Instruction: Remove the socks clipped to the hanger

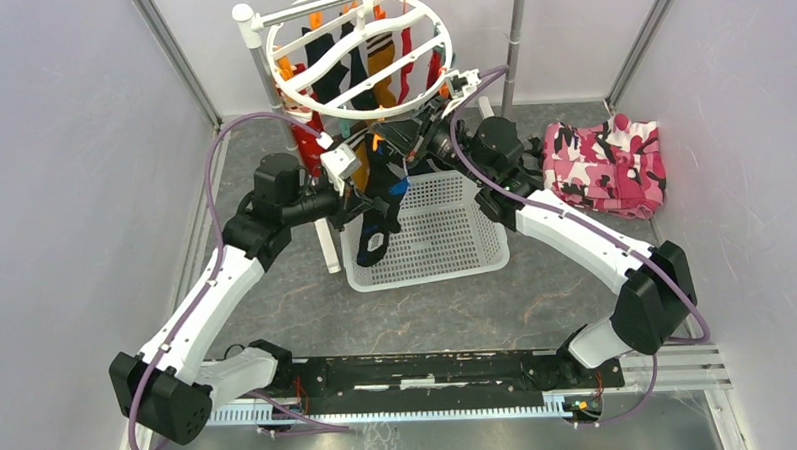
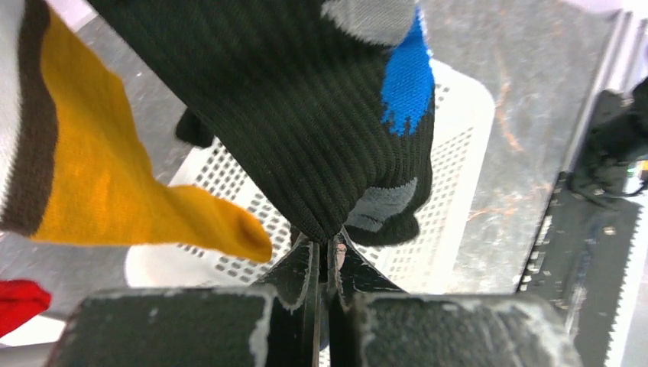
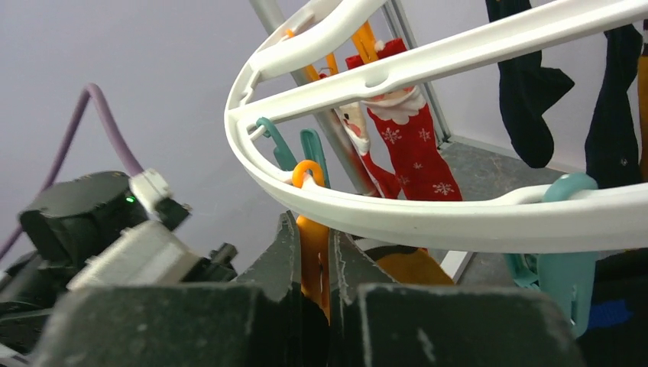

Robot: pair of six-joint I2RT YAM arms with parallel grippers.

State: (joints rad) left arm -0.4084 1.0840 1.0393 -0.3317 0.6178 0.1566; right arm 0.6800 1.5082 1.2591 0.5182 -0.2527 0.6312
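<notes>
The white ring hanger hangs on a stand at the back, with red, mustard and black socks clipped under it. My left gripper is shut on the lower end of a black sock with a blue patch; in the left wrist view the fingertips pinch its fabric. My right gripper is shut on an orange clip just under the hanger rim. A mustard sock hangs left of the black one. A red Santa sock hangs behind.
A white perforated basket sits on the table below the hanger. A pink camouflage cloth lies at the right. The white stand post and grey frame poles stand at the back. A teal clip hangs beside the orange one.
</notes>
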